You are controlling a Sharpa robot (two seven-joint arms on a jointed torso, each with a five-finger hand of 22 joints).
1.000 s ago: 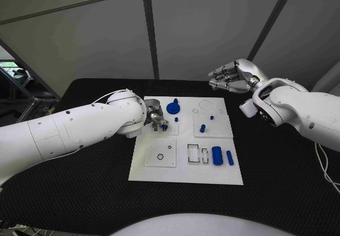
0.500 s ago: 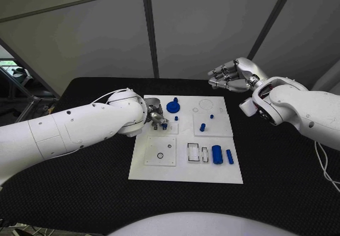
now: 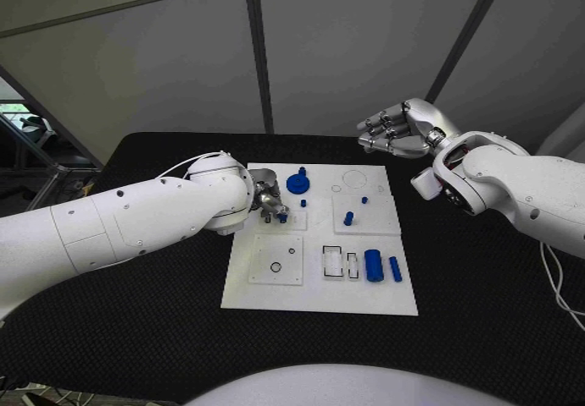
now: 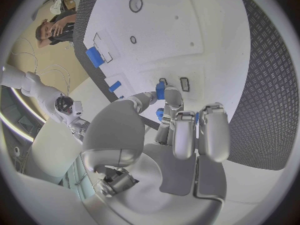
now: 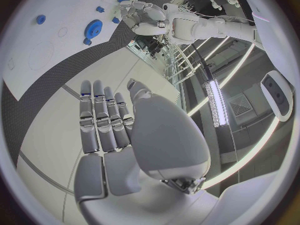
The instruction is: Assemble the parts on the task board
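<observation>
Left hand (image 3: 270, 205) crowds task board (image 3: 319, 300) far-left corner beside gear (image 3: 298, 183); nearly closed.

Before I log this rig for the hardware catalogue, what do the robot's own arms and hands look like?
Both arms are glossy white, built of rounded shell segments with dark seams and small dark screw holes. A thin white cable loops over the left arm near its wrist. The left hand and right hand are silver metal with many jointed fingers and smooth, rounded backs; the right hand's finger segments carry small blue marks.

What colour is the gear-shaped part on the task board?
Blue; the gear-shaped part shows best in the right wrist view, on the white task board.
</observation>
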